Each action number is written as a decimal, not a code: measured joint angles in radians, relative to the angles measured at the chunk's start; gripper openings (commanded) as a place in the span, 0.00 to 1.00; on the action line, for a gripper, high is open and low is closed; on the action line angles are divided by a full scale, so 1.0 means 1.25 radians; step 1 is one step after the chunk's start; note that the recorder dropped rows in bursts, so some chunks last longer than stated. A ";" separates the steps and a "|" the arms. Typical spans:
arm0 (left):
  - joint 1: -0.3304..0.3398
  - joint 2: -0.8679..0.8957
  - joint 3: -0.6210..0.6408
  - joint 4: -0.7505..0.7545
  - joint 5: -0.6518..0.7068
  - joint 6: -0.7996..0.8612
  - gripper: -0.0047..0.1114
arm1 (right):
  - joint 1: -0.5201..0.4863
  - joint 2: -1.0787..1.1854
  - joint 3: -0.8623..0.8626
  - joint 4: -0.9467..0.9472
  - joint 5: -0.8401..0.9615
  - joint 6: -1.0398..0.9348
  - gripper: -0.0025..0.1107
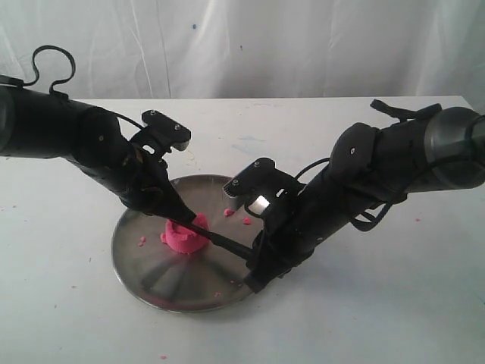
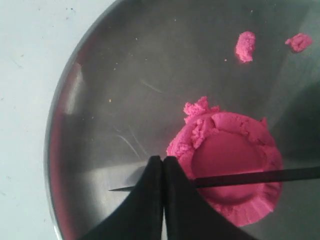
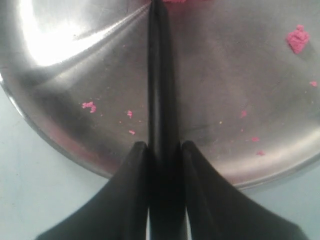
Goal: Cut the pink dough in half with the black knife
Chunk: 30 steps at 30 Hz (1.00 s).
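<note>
The pink dough [image 1: 183, 238] is a round puck with a pressed-in middle, lying left of centre on the steel plate [image 1: 151, 265]. The black knife [image 1: 227, 244] lies across it. In the left wrist view its blade [image 2: 260, 176] crosses the dough [image 2: 230, 150] and the tip pokes out past the fingers. My right gripper [image 1: 256, 267] is shut on the knife's handle [image 3: 160, 75] over the plate's near rim. The left gripper [image 2: 163, 159] is shut and empty, with its tips at the dough's edge above the blade. I cannot tell whether they touch.
Small pink lumps [image 2: 245, 46] [image 2: 299, 42] and crumbs [image 3: 89, 105] are scattered on the plate [image 2: 125, 90]. More crumbs lie on the white table [image 1: 61, 318]. A white cloth backdrop [image 1: 250, 45] hangs behind the table's far edge.
</note>
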 measured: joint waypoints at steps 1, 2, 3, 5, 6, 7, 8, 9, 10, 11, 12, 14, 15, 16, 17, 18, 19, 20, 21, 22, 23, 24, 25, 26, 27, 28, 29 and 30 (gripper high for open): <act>0.000 0.002 0.000 0.004 -0.001 0.000 0.04 | 0.000 0.000 0.000 0.000 0.000 0.000 0.02; 0.000 0.002 0.000 0.006 -0.001 0.000 0.04 | 0.000 0.000 0.000 0.000 0.000 0.002 0.02; 0.000 0.003 0.000 0.008 -0.001 0.000 0.04 | 0.000 0.000 0.000 0.000 0.000 0.003 0.02; 0.000 0.004 0.000 0.008 -0.003 0.000 0.04 | 0.000 0.000 0.000 0.000 0.000 0.005 0.02; 0.000 0.004 0.000 0.008 -0.003 0.000 0.04 | 0.000 0.000 0.000 0.000 0.000 0.005 0.02; 0.000 0.005 0.000 0.008 -0.003 0.000 0.04 | 0.000 0.000 0.000 0.000 0.000 0.005 0.02; 0.000 0.005 0.000 0.008 -0.004 0.000 0.04 | 0.000 0.000 0.000 0.000 0.000 0.005 0.02; 0.000 0.005 0.000 0.008 -0.004 0.000 0.04 | 0.000 0.000 0.000 0.000 0.000 0.012 0.02; 0.000 0.006 0.000 0.008 -0.004 0.000 0.04 | 0.000 0.001 0.000 0.000 0.000 0.013 0.02; 0.000 0.007 0.000 0.008 -0.008 0.000 0.04 | 0.000 0.003 0.000 0.000 0.000 0.017 0.02; 0.000 0.007 0.006 0.008 -0.020 0.000 0.04 | 0.000 0.004 0.000 0.000 -0.002 0.019 0.02; 0.000 0.004 0.036 0.008 -0.071 0.000 0.04 | 0.000 0.004 0.000 0.000 -0.003 0.022 0.02; 0.000 0.001 0.052 0.008 -0.099 0.000 0.04 | 0.000 0.004 0.000 0.000 -0.004 0.022 0.02; 0.000 0.000 0.059 0.008 -0.114 0.000 0.04 | 0.000 0.004 0.000 0.000 -0.004 0.022 0.02; 0.000 -0.001 0.060 0.008 -0.125 -0.001 0.04 | 0.000 0.004 0.000 0.000 -0.006 0.022 0.02; 0.000 -0.004 0.060 0.008 -0.126 -0.002 0.04 | 0.000 0.006 0.000 0.000 -0.006 0.022 0.02; 0.001 -0.016 0.054 0.011 -0.123 -0.002 0.04 | 0.000 0.007 0.000 0.000 -0.006 0.022 0.02; 0.001 -0.035 0.046 0.011 -0.122 -0.002 0.04 | 0.000 0.009 0.000 0.000 -0.007 0.023 0.02; 0.001 -0.054 0.038 0.011 -0.122 -0.002 0.04 | 0.000 0.009 0.000 0.000 -0.007 0.023 0.02; 0.001 -0.074 0.033 0.011 -0.126 -0.002 0.04 | 0.000 0.009 0.000 0.000 -0.007 0.023 0.02; 0.001 -0.090 0.026 0.011 -0.127 -0.002 0.04 | 0.000 0.009 0.000 0.000 -0.007 0.023 0.02; 0.001 -0.108 0.024 0.011 -0.128 -0.002 0.04 | 0.000 0.009 0.000 0.000 -0.009 0.023 0.02; 0.001 -0.121 0.021 0.011 -0.128 -0.002 0.04 | 0.000 0.009 0.000 0.000 -0.009 0.023 0.02; 0.001 -0.128 0.021 0.011 -0.124 -0.002 0.04 | 0.000 0.009 0.000 0.000 -0.009 0.023 0.02; 0.001 -0.131 0.021 0.011 -0.116 -0.002 0.04 | 0.000 0.009 0.000 0.000 -0.009 0.023 0.02; 0.001 -0.131 0.020 0.011 -0.105 -0.002 0.04 | 0.000 0.009 0.000 0.000 -0.009 0.023 0.02; 0.001 -0.129 0.020 0.011 -0.093 -0.002 0.04 | 0.000 0.009 0.000 0.000 -0.009 0.023 0.02; 0.001 -0.123 0.020 0.011 -0.081 -0.002 0.04 | 0.000 0.009 0.000 0.000 -0.009 0.023 0.02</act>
